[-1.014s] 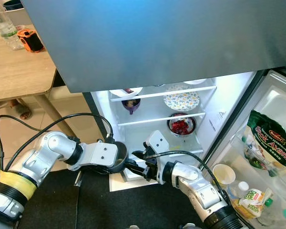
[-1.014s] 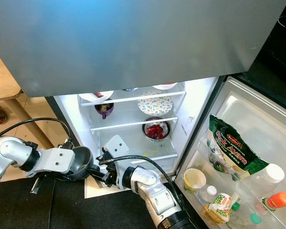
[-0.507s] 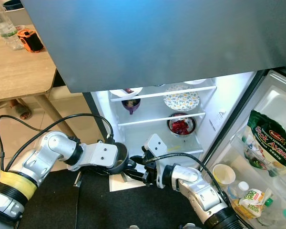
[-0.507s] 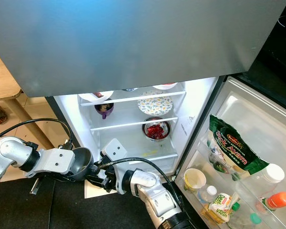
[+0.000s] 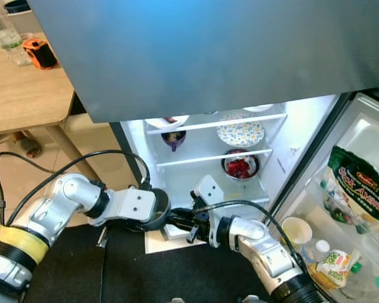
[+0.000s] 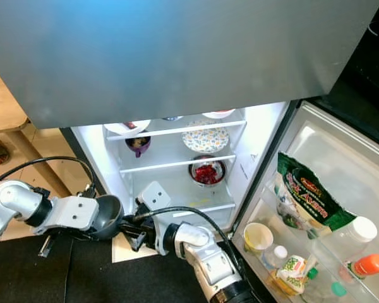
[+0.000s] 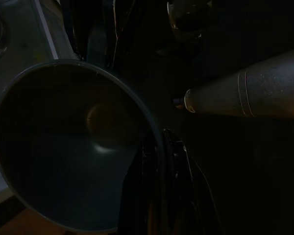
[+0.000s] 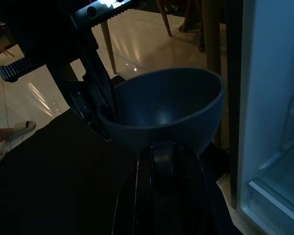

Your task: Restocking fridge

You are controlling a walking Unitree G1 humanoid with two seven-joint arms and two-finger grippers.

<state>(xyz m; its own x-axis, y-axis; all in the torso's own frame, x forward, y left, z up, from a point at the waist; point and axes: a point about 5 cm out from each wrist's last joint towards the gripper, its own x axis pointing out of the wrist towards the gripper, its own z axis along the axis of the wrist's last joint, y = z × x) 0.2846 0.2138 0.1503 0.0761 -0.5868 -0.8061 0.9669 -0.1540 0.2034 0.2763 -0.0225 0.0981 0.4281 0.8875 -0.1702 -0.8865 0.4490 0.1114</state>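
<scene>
L gripper (image 5: 161, 218) holds a dark blue-grey bowl (image 8: 166, 115) by its rim, fingers (image 8: 95, 105) clenched on the near-side wall. The bowl sits low in front of the open fridge (image 5: 265, 183), about 7 o'clock from the red-food bowl (image 5: 240, 167) on the lower shelf (image 5: 211, 158). R gripper (image 5: 191, 227) is right at the bowl's other side, its fingers (image 8: 161, 161) pressed close under the rim; can't tell if they're clamped on it or only touching. Bowl looks empty in both wrist views.

Looks like a handover L to R, w/ the shelves at 12 o'clock as the goal. To do it well: R should get a firm pinch on the rim before L lets go, and keep the bowl level. Then lift it clear of the drawer edge (image 5: 177, 230) and aim for the free spot at 9 o'clock of the red-food bowl. Watch the cable (image 5: 69, 167) looping over the L arm, and the door bins at 3 o'clock w/ the green bag (image 5: 357, 189) and cup (image 5: 295, 230).
</scene>
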